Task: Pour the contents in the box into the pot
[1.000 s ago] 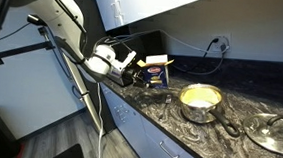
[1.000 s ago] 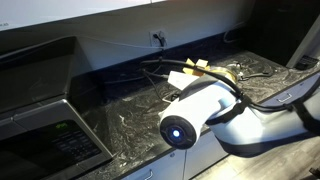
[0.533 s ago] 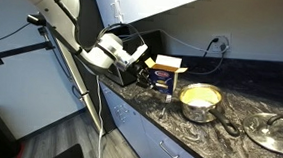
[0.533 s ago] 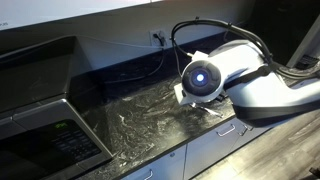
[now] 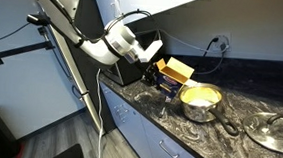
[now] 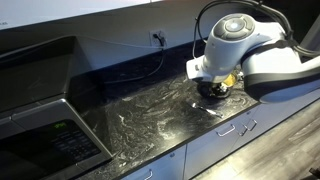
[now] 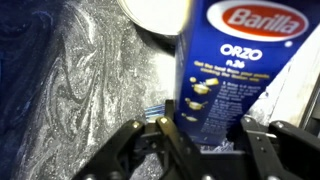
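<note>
My gripper (image 7: 210, 135) is shut on the box (image 7: 235, 70), a dark blue Barilla orzo carton with yellow sides. In an exterior view the box (image 5: 172, 71) is lifted and tilted, its open yellow flaps just left of and above the pot (image 5: 201, 99). The pot is a shiny steel saucepan with a yellowish inside and a long dark handle pointing toward the counter's front. In the wrist view the pot's pale rim (image 7: 150, 15) shows at the top, beyond the box. In the other exterior view my arm (image 6: 240, 50) hides the box and most of the pot.
A flat glass lid with a metal rim (image 5: 274, 133) lies right of the pot. A big black appliance (image 6: 40, 105) stands at one end of the dark marbled counter (image 6: 150, 115). Cables run to a wall socket (image 5: 222, 42). Drawers (image 5: 152, 145) sit below the counter edge.
My arm has moved a little toward the pot, turning the box beside the pot's rim. The box is now tilted more.
</note>
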Available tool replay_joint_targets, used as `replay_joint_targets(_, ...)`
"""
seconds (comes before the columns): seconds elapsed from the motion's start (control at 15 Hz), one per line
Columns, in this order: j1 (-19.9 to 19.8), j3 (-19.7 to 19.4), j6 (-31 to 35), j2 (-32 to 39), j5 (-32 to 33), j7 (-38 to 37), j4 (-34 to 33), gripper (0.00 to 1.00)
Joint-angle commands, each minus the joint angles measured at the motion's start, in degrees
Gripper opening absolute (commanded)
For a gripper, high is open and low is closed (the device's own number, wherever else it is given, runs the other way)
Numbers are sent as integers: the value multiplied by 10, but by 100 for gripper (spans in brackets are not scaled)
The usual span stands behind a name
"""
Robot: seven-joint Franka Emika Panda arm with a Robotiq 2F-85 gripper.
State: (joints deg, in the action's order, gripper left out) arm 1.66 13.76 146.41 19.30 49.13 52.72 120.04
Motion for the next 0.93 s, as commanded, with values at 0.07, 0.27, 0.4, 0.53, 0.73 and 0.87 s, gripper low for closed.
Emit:
replay_joint_targets(0.07,-26,4,56,-44,-137,117,35,22)
replay_joint_targets(0.27,-33,10,75,-64,-248,211,45,22)
replay_joint_targets(0.4,-46,18,76,-79,-335,290,46,22)
replay_joint_targets(0.53,-55,24,69,-92,-422,368,41,22)
replay_joint_targets(0.73,-24,-7,62,-71,-414,356,22,47)
replay_joint_targets(0.87,-25,-6,62,-73,-417,360,23,47)
